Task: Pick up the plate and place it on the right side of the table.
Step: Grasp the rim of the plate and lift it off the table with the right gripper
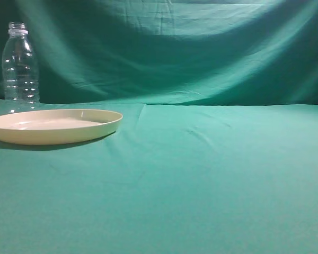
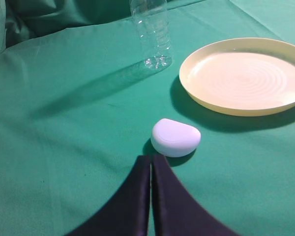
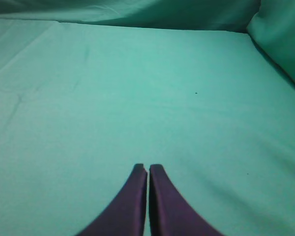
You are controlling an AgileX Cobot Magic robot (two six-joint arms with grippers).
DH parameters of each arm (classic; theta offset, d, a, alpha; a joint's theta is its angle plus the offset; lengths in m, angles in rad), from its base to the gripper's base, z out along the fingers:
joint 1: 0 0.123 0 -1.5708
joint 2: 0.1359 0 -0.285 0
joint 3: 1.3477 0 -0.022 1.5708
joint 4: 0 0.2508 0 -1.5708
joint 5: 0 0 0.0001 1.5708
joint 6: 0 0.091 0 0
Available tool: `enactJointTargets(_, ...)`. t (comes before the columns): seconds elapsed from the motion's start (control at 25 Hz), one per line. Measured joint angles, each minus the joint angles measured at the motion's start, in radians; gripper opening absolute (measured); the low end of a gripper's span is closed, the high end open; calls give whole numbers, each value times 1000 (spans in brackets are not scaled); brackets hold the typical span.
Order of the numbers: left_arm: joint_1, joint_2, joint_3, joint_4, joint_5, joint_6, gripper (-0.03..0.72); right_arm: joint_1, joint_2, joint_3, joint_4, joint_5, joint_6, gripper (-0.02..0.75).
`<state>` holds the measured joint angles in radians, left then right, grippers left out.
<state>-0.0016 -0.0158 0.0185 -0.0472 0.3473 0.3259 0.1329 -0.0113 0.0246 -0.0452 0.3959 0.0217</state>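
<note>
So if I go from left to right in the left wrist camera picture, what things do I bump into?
bottle → small white case → plate

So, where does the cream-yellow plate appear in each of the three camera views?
Exterior view: the plate lies at the left, on the table.
Left wrist view: upper right, cut by the edge.
Right wrist view: not in it, only green cloth.
Shared landmark: the clear bottle standing close by the plate.

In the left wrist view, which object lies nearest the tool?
The small white case, just ahead of the shut left tool; the plate and bottle sit farther.
</note>
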Motion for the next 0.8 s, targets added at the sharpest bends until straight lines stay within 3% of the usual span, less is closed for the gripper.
enactJointTargets(0.64,0,0,0,0,0,0,0,0,0,1,-29,-8,-32,0)
enactJointTargets(0.8,0,0,0,0,0,0,0,0,0,4,-37,-172,-22,0)
